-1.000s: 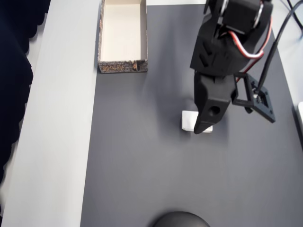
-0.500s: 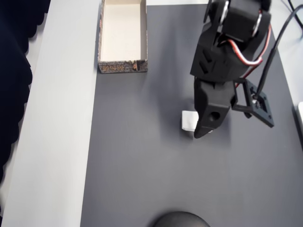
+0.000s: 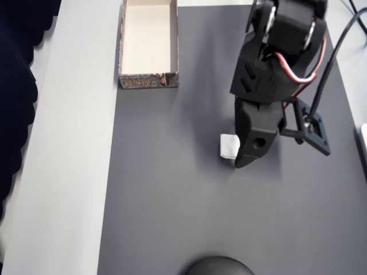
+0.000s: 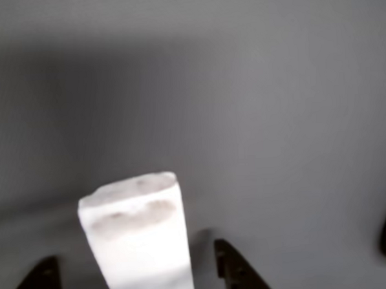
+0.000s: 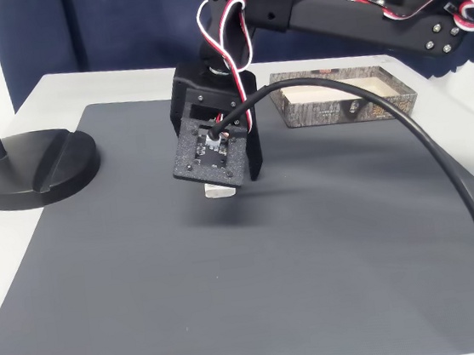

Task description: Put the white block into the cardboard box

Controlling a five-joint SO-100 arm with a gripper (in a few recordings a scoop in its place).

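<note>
The black gripper (image 3: pixel 241 157) is lowered over the dark grey mat (image 3: pixel 189 200) with its tips down at the white block (image 3: pixel 229 146). In the wrist view the block (image 4: pixel 138 235) stands between the two dark fingertips (image 4: pixel 235 265), with a narrow strip of mat visible on either side of it, so the jaws are parted around the block rather than pressed against it; contact on either face cannot be confirmed. In the overhead view the block's left portion projects from beneath the gripper body, the rest being covered by it. In the fixed view the block (image 5: pixel 219 191) shows as a pale sliver directly under the gripper's square camera bracket (image 5: pixel 213 152), at or very near the mat surface; whether it is resting or slightly raised cannot be told. The cardboard box (image 3: pixel 148 80) lies well apart from the gripper, up and to the left in the overhead view, at the mat's edge beside the light table strip (image 3: pixel 74 172), its cream interior open and upward-facing. In the fixed view the box (image 5: pixel 345 109) sits behind and to the right of the gripper. A round black stand base (image 5: pixel 26 167) sits to the gripper's left in that view.
</note>
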